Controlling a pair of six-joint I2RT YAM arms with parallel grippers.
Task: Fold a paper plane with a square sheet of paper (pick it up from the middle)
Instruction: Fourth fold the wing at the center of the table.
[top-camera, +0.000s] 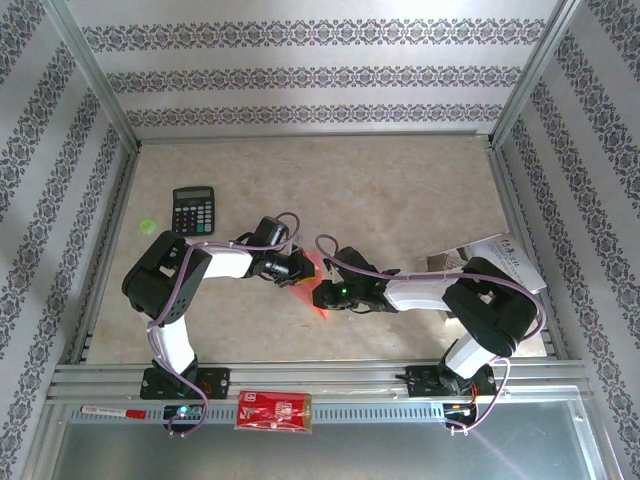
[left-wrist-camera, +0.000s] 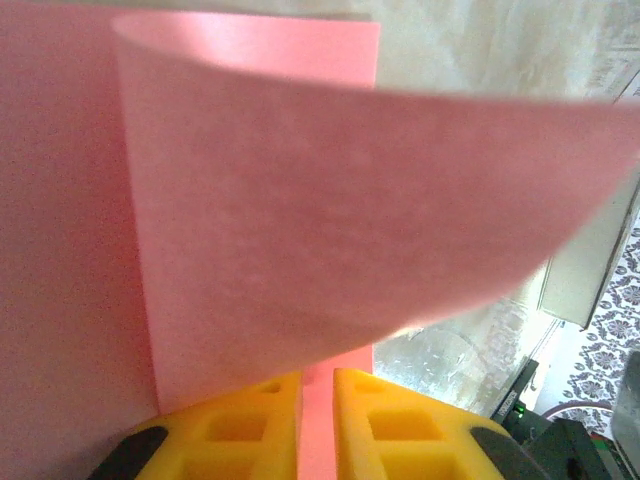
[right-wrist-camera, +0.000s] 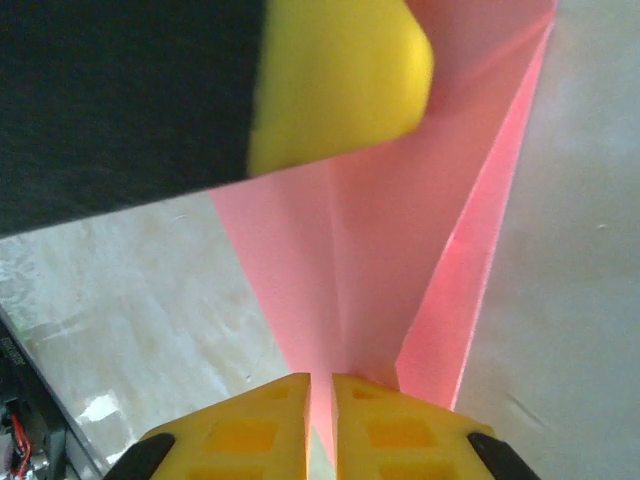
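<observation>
The square sheet of paper (top-camera: 321, 312) is pink-red and creased into a narrow pointed shape, held just above the middle of the table between both grippers. My left gripper (top-camera: 303, 268) is shut on its upper end. In the left wrist view a loose flap of the paper (left-wrist-camera: 330, 220) curls over the yellow fingers (left-wrist-camera: 250, 425). My right gripper (top-camera: 322, 293) is shut on the lower part. In the right wrist view the folded paper (right-wrist-camera: 390, 250) runs up from between the fingertips (right-wrist-camera: 385, 420) to the left gripper's yellow finger (right-wrist-camera: 340, 80).
A black calculator (top-camera: 193, 209) and a small green disc (top-camera: 148, 226) lie at the back left. A white printed leaflet (top-camera: 500, 262) lies at the right. A red printed packet (top-camera: 273, 411) and a red-and-white pen (top-camera: 110, 411) rest on the front rail. Metal frame rails edge the table.
</observation>
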